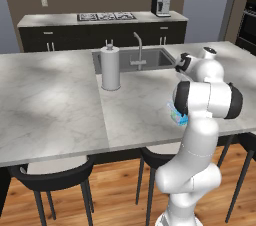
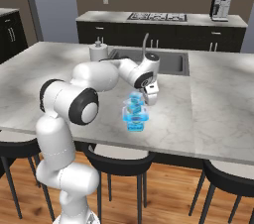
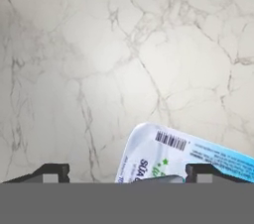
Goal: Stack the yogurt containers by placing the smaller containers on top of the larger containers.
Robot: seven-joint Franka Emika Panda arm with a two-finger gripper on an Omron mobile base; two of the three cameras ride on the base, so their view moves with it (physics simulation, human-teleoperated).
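Two yogurt packs stand stacked directly under the claw point(image 2: 147, 100): the smaller containers point(image 2: 134, 101) sit on top of the larger containers point(image 2: 135, 119), which rest on the marble counter point(image 2: 218, 114) near its front edge. From the hand view, the smaller pack's white top with its barcode point(image 3: 171, 156) lies just below the fingertips point(image 3: 52, 171), offset toward the right tip and skewed relative to the line between them.

Both packs look light, stiff-walled and glossy, so probably a little slippery; thin plastic of this kind would likely dent under a hard squeeze. The flat opposite side walls seem the best place to pinch, and the small pack, perched on a narrow top, could tip if nudged.

The claw's jaws stand wide apart, close to their full spread, with counter and part of the small pack's top showing between the tips; they grip nothing. Whether a finger brushes the small pack, I cannot tell. Judging by how things lie, the stacking appears done.

Well behind the claw stand the paper-towel roll point(image 1: 110, 68) and the sink point(image 1: 155, 60).
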